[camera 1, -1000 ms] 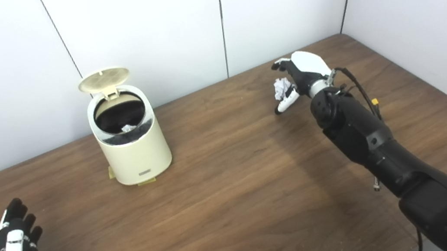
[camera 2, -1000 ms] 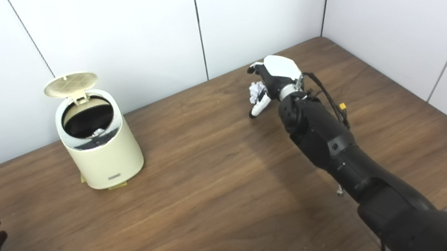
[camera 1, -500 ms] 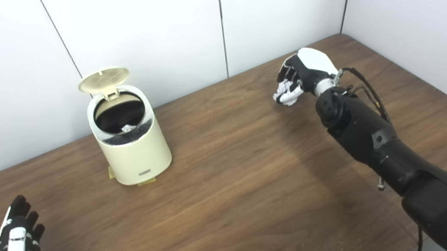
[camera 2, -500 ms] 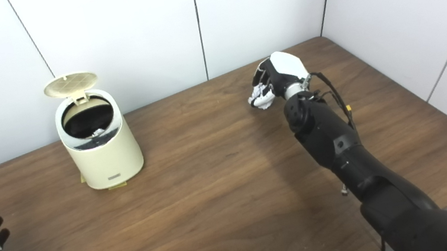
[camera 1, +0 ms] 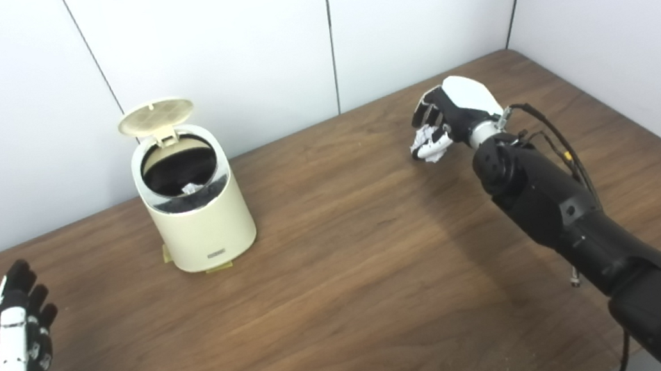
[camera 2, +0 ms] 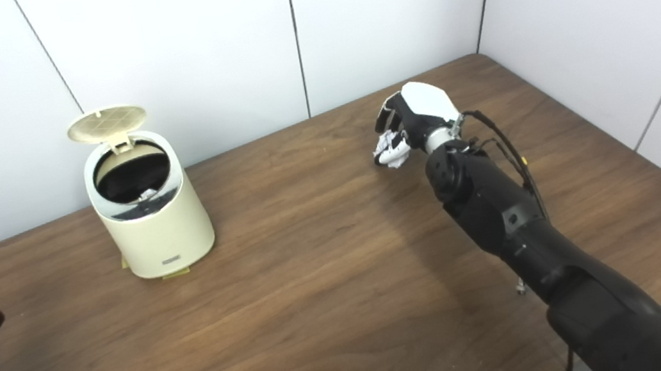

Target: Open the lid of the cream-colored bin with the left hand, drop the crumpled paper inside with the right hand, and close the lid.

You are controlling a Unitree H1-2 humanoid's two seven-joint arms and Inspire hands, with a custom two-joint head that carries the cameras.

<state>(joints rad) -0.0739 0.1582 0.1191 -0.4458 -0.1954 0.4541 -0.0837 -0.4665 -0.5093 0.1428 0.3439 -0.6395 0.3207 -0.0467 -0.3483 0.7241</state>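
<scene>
The cream-colored bin (camera 1: 204,229) stands at the back left of the table, its round lid (camera 1: 156,115) tipped up and back on its hinge. The dark inside shows a bit of white paper at the bottom. My right hand (camera 1: 450,117) is at the back right, lifted a little off the wood, with its fingers curled shut around the white crumpled paper (camera 1: 430,145). My left hand (camera 1: 9,360) hovers at the front left corner, fingers spread and holding nothing, well apart from the bin.
The brown wooden table (camera 1: 349,273) is walled by white panels at the back and on the right. A cable (camera 1: 556,137) runs along the right forearm. Yellowish tabs (camera 1: 219,267) stick out under the bin's base.
The right hand closed its fingers on the crumpled paper. The left hand rose a little. The bin's lid stayed up.
</scene>
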